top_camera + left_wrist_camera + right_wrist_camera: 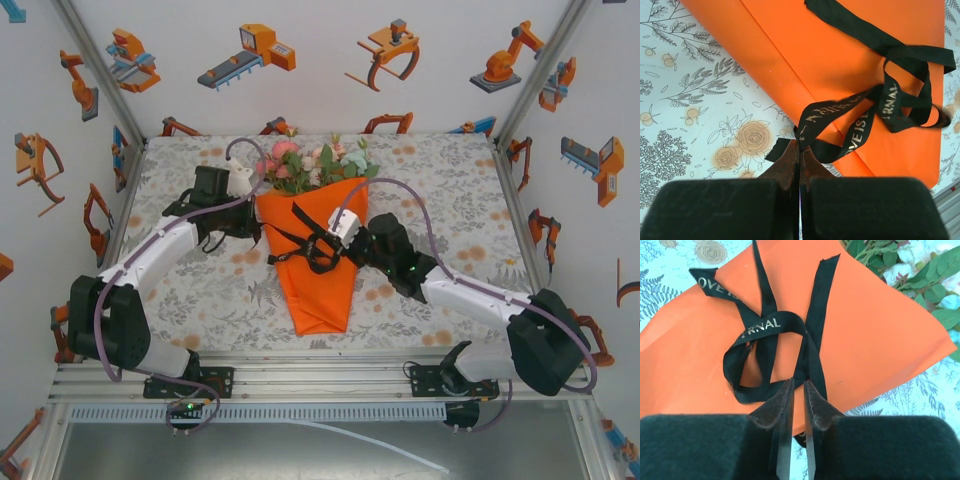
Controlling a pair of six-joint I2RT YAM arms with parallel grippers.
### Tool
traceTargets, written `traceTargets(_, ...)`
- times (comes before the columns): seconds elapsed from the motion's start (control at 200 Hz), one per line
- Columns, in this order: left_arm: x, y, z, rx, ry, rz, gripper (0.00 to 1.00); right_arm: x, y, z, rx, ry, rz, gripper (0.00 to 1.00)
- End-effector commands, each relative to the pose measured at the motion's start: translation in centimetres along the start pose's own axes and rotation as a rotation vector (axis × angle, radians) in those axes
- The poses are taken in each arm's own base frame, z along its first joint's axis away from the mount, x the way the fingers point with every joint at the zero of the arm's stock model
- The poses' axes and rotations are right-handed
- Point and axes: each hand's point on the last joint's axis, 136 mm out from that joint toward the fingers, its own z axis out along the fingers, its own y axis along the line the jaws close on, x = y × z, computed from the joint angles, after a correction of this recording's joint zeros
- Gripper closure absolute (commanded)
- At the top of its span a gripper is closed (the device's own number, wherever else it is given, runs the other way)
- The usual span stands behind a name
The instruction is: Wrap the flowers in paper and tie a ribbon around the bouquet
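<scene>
While left gripper [799,146] pinches a ribbon [860,132] tail just beside the paper's [790,50] edge, right gripper [798,384] stands slightly parted at its loose loop — strand runs straight up-frame from the tips. Bouquet [320,290] lies mid-frame, flowers [305,165] at top — right arm nearer the loop.

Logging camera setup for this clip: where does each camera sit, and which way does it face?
Top external: above and behind the arms, facing down at the table; left arm and right arm show, bases at bottom.
Left wrist: on the left wrist, facing along its jaws, shut on the ribbon, onto the paper.
Right wrist: on the right wrist, facing past its slightly parted jaws to ribbon, paper and flowers.
Shared: both wrist views show the looped ribbon on the paper.
</scene>
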Motion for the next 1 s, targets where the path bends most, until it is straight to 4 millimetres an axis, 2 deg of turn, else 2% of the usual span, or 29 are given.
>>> traceTargets(0.0, -0.5, 0.2, -0.6, -0.025, -0.024, -0.013, 1.00, -1.1, -0.8, -1.2, 0.040, -0.053, 0.030, 0.74)
traceTargets(0.17, -1.0, 1.2, -2.0, -0.106, -0.044, -0.012, 1.00, -0.8, -1.4, -1.6, 0.055, -0.046, 0.091, 0.73)
traceTargets(0.406, -2.9, 3.8, -6.3, -0.315, -0.153, -0.049, 1.00, -0.4, -3.4, -0.3, 0.097, 0.037, 0.365, 0.74)
traceTargets(0.661, -3.8, 7.3, -9.8, -0.528, -0.231, -0.139, 1.00, 0.6, -4.8, 1.0, 0.167, 0.120, 0.455, 0.73)
traceTargets(0.741, -3.7, 7.8, -10.0, -0.538, -0.232, -0.160, 1.00, 0.6, -5.1, 1.1, 0.176, 0.137, 0.464, 0.72)
traceTargets(0.871, -3.9, 5.9, -7.9, -0.393, -0.212, -0.151, 1.00, 0.6, -4.5, 1.6, 0.137, 0.153, 0.476, 0.73)
traceTargets(0.996, -3.4, 6.7, -7.0, -0.421, -0.179, -0.171, 1.00, 1.0, -4.7, 1.6, 0.156, 0.177, 0.520, 0.73)
